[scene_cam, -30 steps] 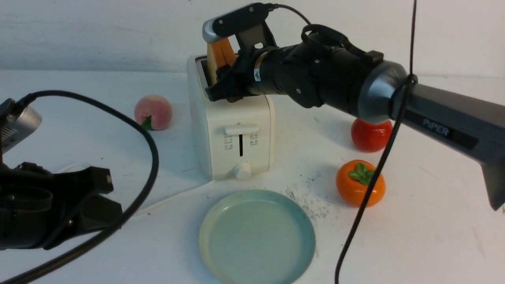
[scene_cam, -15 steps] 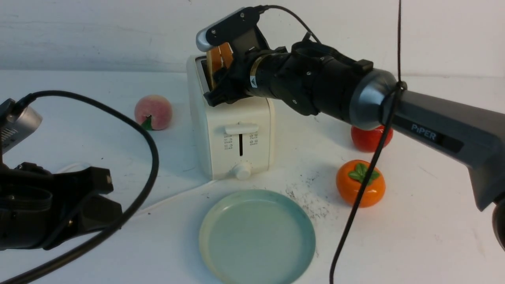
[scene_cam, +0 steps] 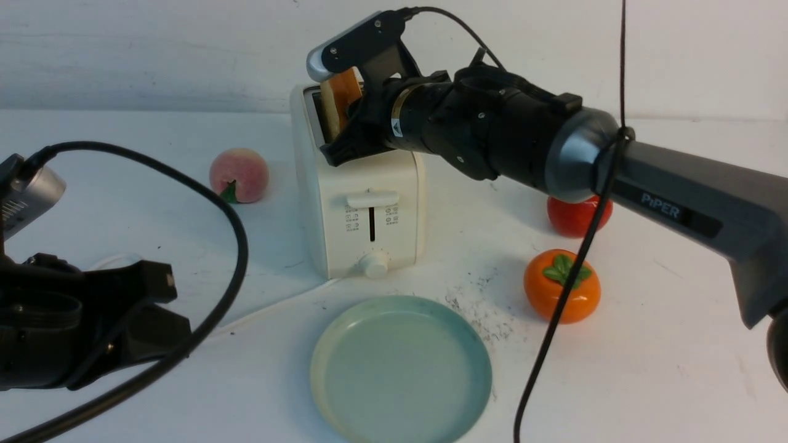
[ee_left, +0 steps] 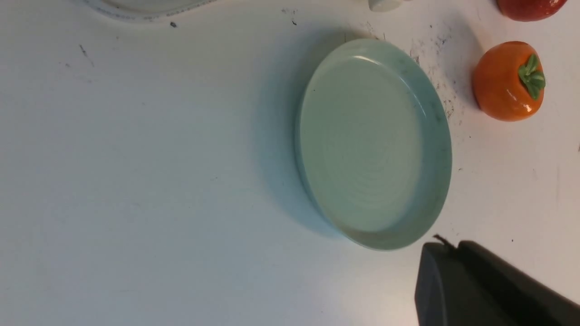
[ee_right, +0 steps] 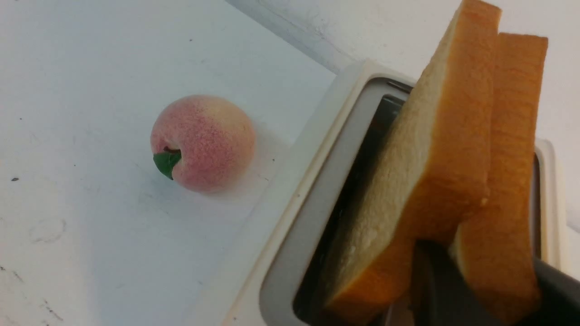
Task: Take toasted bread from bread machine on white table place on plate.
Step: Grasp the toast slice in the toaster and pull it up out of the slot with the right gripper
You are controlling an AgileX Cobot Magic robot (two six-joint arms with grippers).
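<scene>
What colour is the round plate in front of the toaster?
The plate is pale blue-green, clearest in the left wrist view.

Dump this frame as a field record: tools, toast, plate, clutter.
right tool: fingers either side of right-slot slice, apparently clamped
left tool: shut, held well above the table at near left, nothing in it
left-slot slice: in toaster, leaning on the other
plate: empty, on table in front of toaster
clutter: peach, persimmon, red tomato-like fruit

Two toast slices [ee_right: 426, 181] in one toaster [scene_cam: 360, 203]; around the toaster, one plate [scene_cam: 400, 369], one peach [scene_cam: 239, 174], one tomato [scene_cam: 572, 218], one persimmon [scene_cam: 545, 295].
</scene>
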